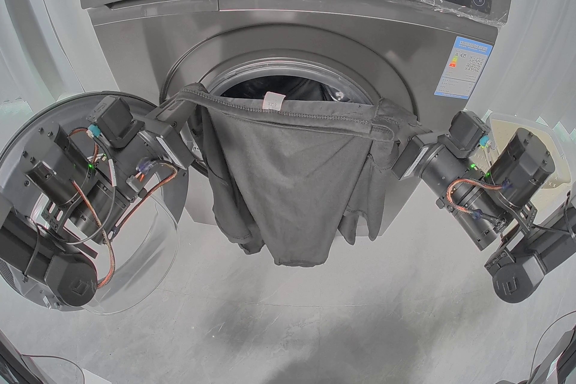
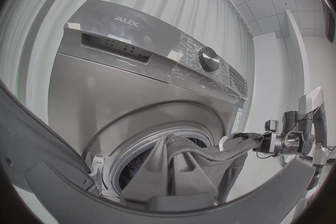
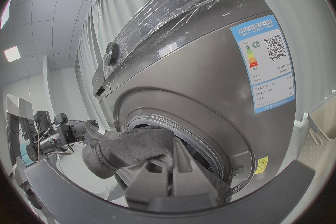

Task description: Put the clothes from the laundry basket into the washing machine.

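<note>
A dark grey garment (image 1: 288, 175) hangs stretched between my two grippers in front of the open drum (image 1: 288, 86) of the grey washing machine (image 1: 360, 37). My left gripper (image 1: 180, 106) is shut on the garment's left corner, and my right gripper (image 1: 403, 133) is shut on its right corner. The waistband with a white tag (image 1: 274, 100) runs level across the drum mouth; the rest droops toward the floor. In the left wrist view the fingers (image 2: 182, 168) pinch the cloth (image 2: 224, 151). In the right wrist view the fingers (image 3: 185, 168) clamp bunched fabric (image 3: 129, 151).
The washer's round glass door (image 1: 144, 235) stands swung open at the left, behind my left arm. A white laundry basket (image 1: 552, 163) sits at the right beside the machine; its rim (image 3: 325, 119) shows in the right wrist view. Grey floor lies in front.
</note>
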